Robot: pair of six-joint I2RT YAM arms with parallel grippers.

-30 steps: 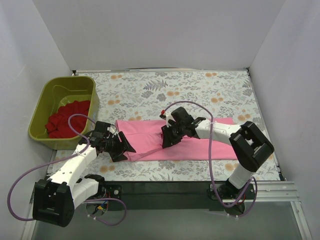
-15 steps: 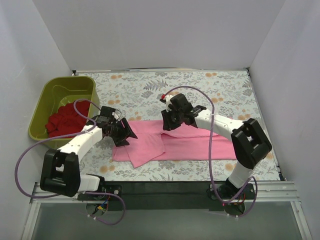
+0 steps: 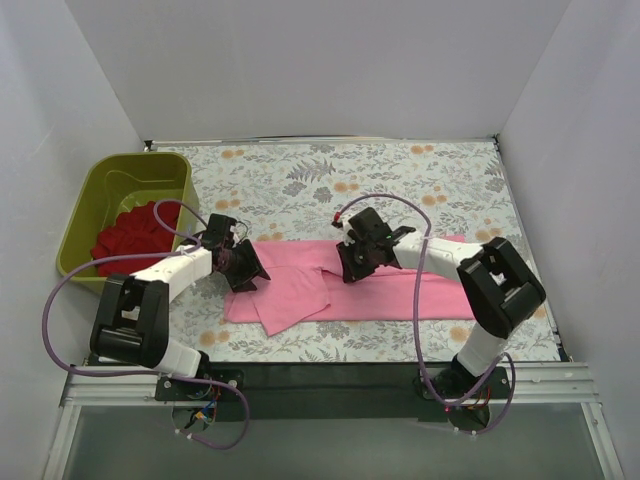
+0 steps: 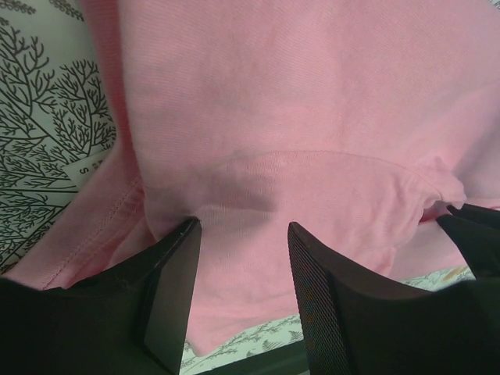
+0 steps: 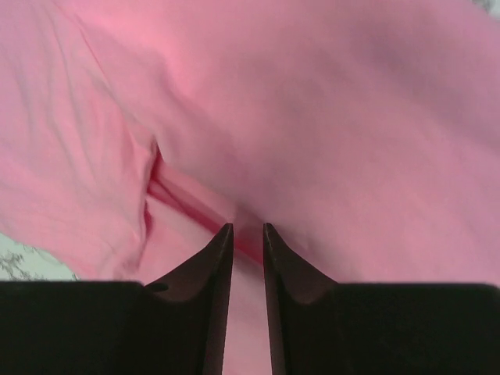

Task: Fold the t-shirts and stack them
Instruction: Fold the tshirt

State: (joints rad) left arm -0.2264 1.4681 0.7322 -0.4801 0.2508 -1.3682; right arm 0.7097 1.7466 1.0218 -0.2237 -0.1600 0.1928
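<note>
The pink t-shirt (image 3: 400,290) lies as a long band across the middle of the table, with a loose flap (image 3: 290,300) folded over near its left end. My left gripper (image 3: 248,268) is low over that left end, its jaws open with pink cloth (image 4: 273,94) under them (image 4: 242,226). My right gripper (image 3: 352,265) is down on the shirt's middle. Its jaws stand narrowly open (image 5: 248,226) with the tips either side of a fold ridge (image 5: 187,203). The red t-shirt (image 3: 125,235) lies crumpled in the tub.
The olive-green tub (image 3: 140,158) stands at the far left, close to my left arm. White walls close in the floral-patterned table (image 3: 400,190) on three sides. The black front rail (image 3: 330,375) carries both arm bases.
My left gripper went from the shirt's near-left corner towards the back, and the left end now lies folded over. My right gripper moved back, then came down a little nearer. Both jaws narrowed.
</note>
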